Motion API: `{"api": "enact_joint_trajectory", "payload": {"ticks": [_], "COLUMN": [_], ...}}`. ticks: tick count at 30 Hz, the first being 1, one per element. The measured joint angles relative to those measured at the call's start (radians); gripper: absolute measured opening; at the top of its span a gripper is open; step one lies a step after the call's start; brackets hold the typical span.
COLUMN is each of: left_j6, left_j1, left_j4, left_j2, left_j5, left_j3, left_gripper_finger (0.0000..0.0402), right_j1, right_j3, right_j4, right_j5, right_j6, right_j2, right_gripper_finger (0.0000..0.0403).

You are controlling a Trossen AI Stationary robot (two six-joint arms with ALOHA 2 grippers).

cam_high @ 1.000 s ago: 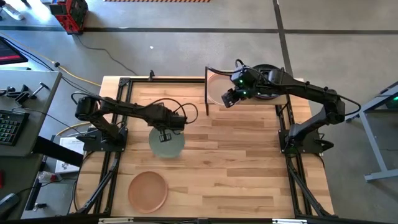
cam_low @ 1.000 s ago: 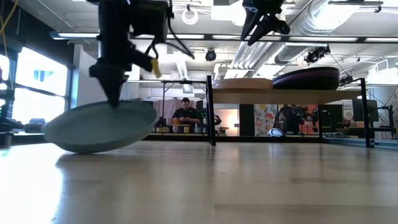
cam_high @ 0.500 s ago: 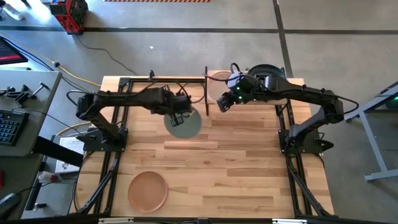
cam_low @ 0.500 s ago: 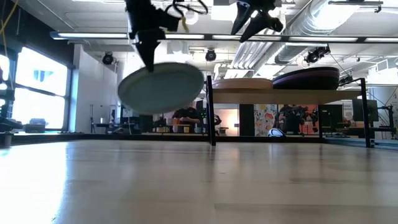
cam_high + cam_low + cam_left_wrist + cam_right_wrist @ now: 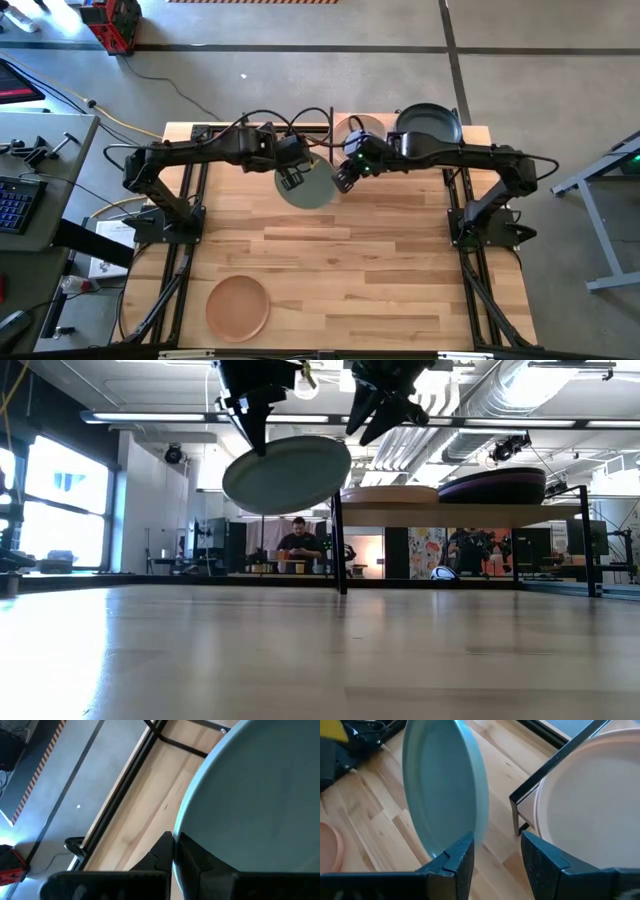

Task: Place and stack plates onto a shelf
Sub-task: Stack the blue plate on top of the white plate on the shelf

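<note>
My left gripper (image 5: 293,180) is shut on a sage green plate (image 5: 312,187), held high above the table just left of the shelf (image 5: 470,506). The plate also shows in the low view (image 5: 288,474), tilted. My right gripper (image 5: 342,180) is open beside the plate's right rim; in the right wrist view (image 5: 495,860) that rim (image 5: 470,827) stands just ahead of one finger, and I see no touch. A beige plate (image 5: 352,128) and a dark plate (image 5: 428,122) lie on the shelf. A terracotta plate (image 5: 238,307) lies flat on the table near the front left. My left gripper pinches the sage plate's rim (image 5: 181,832) on its left side between its two fingers, one on the upper face and one under it. The fingers come from above, pointing down. The plate is lifted clear of the table, tilted.
The shelf's black corner post (image 5: 338,540) stands right beside the plate's right edge. Black frame bars (image 5: 190,180) run along the table's left and right sides. Bare wood (image 5: 380,270) fills the middle and near right of the table.
My left gripper has lifted the sage plate, whose edge was on the table, clear of it and carried it up and toward the shelf at the far right. My right gripper has come off the shelf, toward the table's left, to the plate's right rim.
</note>
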Motion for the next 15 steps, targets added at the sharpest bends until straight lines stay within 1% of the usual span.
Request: {"api": "enact_joint_trajectory", "payload": {"ticks": [6, 10, 15], "left_j6": [0.001, 0.001, 0.025], "left_j1": [0.000, -0.001, -0.001], "left_j4": [0.043, 0.074, 0.099], "left_j2": [0.000, 0.000, 0.000], "left_j5": [0.005, 0.029, 0.031], "left_j3": [0.001, 0.001, 0.001], "left_gripper_finger": [0.0002, 0.0002, 0.0003], "right_j1": [0.000, 0.000, 0.000], "right_j3": [0.000, 0.000, 0.000], "right_j4": [0.018, 0.019, 0.016], "right_j5": [0.000, 0.002, 0.027], "right_j6": [0.000, 0.000, 0.005], "right_j2": [0.016, 0.021, 0.021], "right_gripper_finger": [0.0142, 0.0142, 0.0139]}}
